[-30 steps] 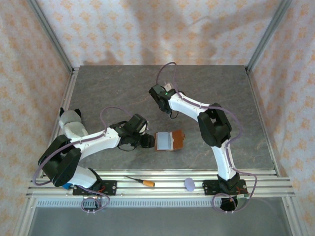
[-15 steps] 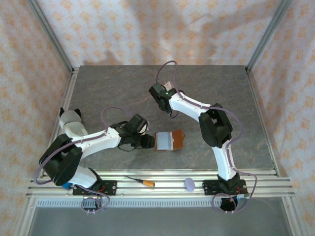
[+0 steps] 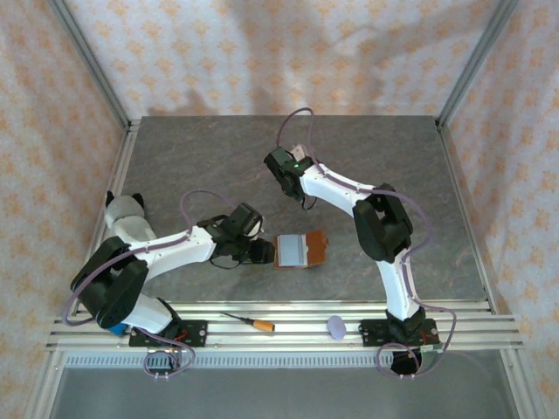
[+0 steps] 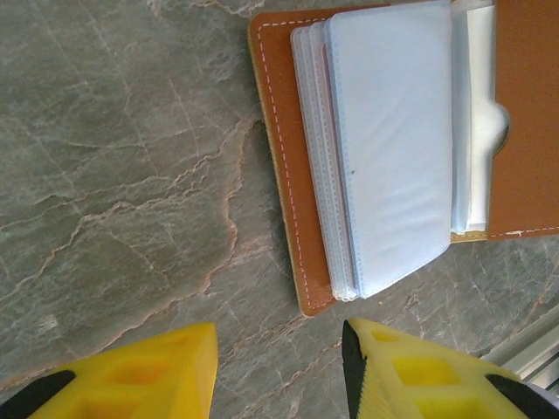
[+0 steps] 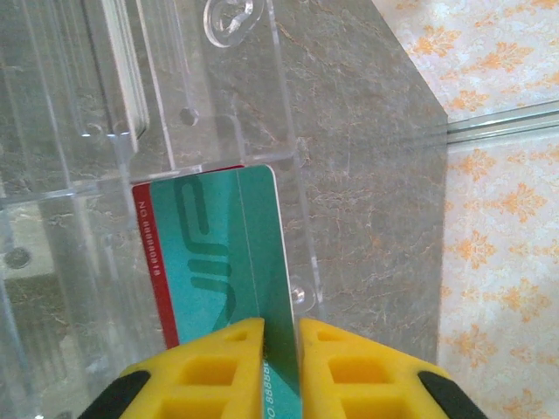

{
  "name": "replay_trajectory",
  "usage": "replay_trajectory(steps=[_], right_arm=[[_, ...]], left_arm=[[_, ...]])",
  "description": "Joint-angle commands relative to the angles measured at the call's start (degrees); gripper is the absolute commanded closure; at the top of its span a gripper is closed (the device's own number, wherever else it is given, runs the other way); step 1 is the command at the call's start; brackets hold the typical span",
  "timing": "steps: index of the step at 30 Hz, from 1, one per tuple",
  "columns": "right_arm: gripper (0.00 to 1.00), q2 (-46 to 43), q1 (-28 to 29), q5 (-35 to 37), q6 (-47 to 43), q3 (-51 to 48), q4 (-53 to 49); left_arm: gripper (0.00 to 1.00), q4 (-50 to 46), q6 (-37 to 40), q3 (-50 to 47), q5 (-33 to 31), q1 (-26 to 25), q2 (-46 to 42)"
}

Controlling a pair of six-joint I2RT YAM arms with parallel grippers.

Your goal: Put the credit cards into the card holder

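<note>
The right pincer [image 5: 279, 330] has its yellow fingers [image 5: 203, 367] drawn narrow on the near edge of the teal card [image 5: 218, 253], which runs between them. A row of digits reading "8888" sits right by the fingertips, and a large darker logo ahead of them is too stylised to read. Under it and showing to the left lies the red card [image 5: 145, 262], printed "NO 8888888" along its edge. Both cards lie in the clear plastic tray [image 5: 52, 131] that stretches ahead of the pincer.

The left pincer [image 4: 279, 349] stands part open with nothing in it. Just ahead of it and slightly right, on the grey stone-patterned tabletop [image 4: 113, 148], the brown card holder [image 4: 281, 175] lies open, its pale sleeves [image 4: 393, 148] facing up.
</note>
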Motion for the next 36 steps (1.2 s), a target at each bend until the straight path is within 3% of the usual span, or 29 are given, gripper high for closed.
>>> replay_trajectory(steps=[1, 19, 27, 36], right_arm=[[0.87, -2.2, 0.2, 2.2, 0.1, 0.5, -1.0], [0.99, -3.6, 0.7, -6.3, 4.5, 1.9, -5.6], [1.0, -8.4, -0.2, -15.8, 10.2, 2.7, -9.7], [1.0, -20.2, -2.4, -29.9, 15.4, -1.2, -8.4]], left_arm=[[0.57, -0.8, 1.6, 1.2, -0.6, 0.0, 0.5], [0.57, -0.1, 1.4, 0.5, -0.3, 0.0, 1.1], [0.57, -1.0, 1.4, 1.3, 0.1, 0.1, 0.8], [0.57, -4.3, 2.1, 3.6, -0.7, 0.0, -2.2]])
